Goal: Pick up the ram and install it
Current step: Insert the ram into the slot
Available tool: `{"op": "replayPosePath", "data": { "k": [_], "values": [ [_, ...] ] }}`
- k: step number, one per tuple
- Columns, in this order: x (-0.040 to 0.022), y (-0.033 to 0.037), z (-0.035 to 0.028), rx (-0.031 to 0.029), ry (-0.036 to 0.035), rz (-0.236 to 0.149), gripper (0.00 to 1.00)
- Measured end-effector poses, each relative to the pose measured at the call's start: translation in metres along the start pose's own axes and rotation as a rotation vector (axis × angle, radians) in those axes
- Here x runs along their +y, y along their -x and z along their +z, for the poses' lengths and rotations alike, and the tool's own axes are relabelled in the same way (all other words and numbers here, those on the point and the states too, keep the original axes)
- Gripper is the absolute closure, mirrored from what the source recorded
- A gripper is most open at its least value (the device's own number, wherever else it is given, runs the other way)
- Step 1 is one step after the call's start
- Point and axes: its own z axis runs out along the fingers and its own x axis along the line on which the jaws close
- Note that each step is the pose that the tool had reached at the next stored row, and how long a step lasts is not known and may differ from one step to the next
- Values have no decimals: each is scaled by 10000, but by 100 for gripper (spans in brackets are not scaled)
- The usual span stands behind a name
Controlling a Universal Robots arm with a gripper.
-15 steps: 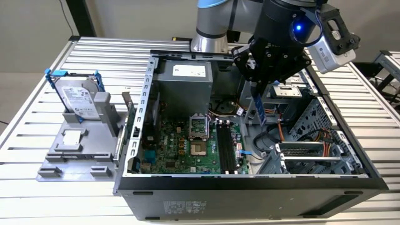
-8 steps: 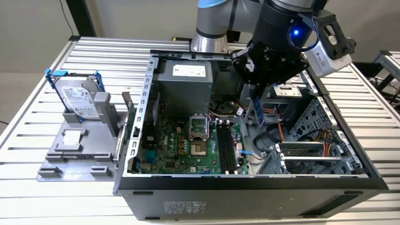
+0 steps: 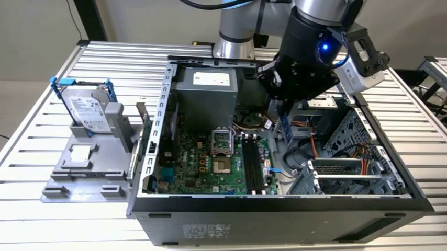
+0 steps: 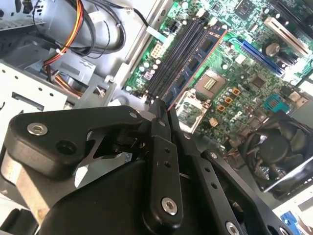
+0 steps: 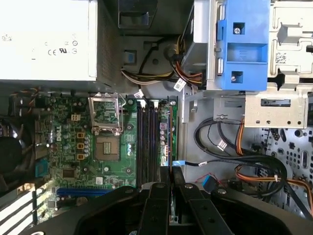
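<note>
My gripper [image 3: 285, 112] is shut on the ram [image 3: 286, 129], a long thin stick held on edge and hanging down inside the open computer case [image 3: 160, 130]. In the second wrist view the ram [image 4: 195, 66] runs out from between the fingertips [image 4: 159, 115], alongside the black motherboard slots [image 4: 173, 56]. In the first wrist view the ram [image 5: 172, 132] is seen edge-on just beside the slots [image 5: 146, 142], with the gripper [image 5: 171, 172] closed on its near end. The ram hangs above the board, apart from the slots [image 3: 253, 167].
A silver hard drive [image 3: 91, 112] in a blue-handled frame stands on a grey fixture at the exterior view's left. Inside the case are the power supply [image 3: 202, 86], CPU socket [image 3: 220, 151], cables [image 3: 314, 149] and a drive cage [image 3: 349, 170]. A blue bracket [image 5: 239, 49] sits near the cables.
</note>
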Motion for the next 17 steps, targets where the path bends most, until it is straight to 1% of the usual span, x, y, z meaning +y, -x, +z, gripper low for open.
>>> {"op": "replayPosePath", "data": {
  "k": [17],
  "values": [
    [-9,-9,310,-4,-4,79,100]
  ]
}}
